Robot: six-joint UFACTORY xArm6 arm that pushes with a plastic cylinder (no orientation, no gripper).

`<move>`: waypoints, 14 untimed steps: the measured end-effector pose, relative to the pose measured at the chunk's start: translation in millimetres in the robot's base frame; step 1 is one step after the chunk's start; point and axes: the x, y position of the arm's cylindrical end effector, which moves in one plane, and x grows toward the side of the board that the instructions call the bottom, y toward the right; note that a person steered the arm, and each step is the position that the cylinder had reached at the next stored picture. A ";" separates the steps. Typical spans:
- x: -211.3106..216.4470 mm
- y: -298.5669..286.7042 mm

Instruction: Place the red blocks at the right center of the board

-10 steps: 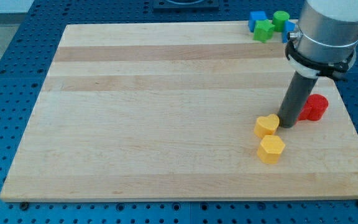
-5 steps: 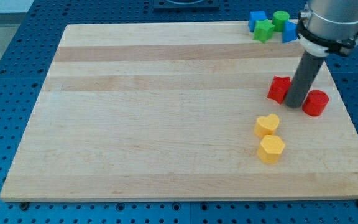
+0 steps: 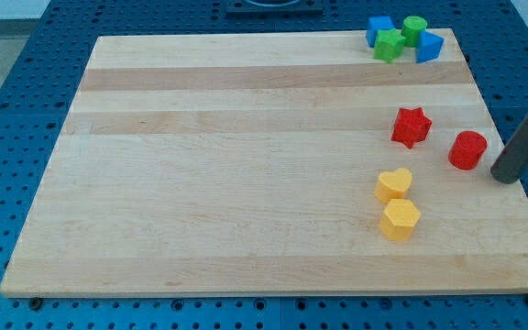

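A red star block (image 3: 411, 126) and a red cylinder block (image 3: 467, 150) lie near the wooden board's (image 3: 246, 183) right edge, about mid-height, a small gap between them. My tip (image 3: 503, 177) is at the board's right edge, just right of and slightly below the red cylinder, apart from it. The rod slants up to the view's right edge.
A yellow heart block (image 3: 394, 185) and a yellow hexagon block (image 3: 399, 220) sit touching, below and left of the red blocks. At the top right corner are a blue cube (image 3: 379, 29), a green star (image 3: 390, 45), a green cylinder (image 3: 414, 28) and a blue triangle (image 3: 429, 47).
My tip has moved from left of the red cylinder, between the two red blocks, out to the right past the cylinder. The red star is now uncovered. The blocks stayed about in place.
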 end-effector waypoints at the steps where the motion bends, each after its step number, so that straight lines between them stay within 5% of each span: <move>1: -30.1 -23.3; 5: 9.3 -60.2; 8: -52.4 -63.1; 11: -19.2 -107.1; 14: -70.2 -116.9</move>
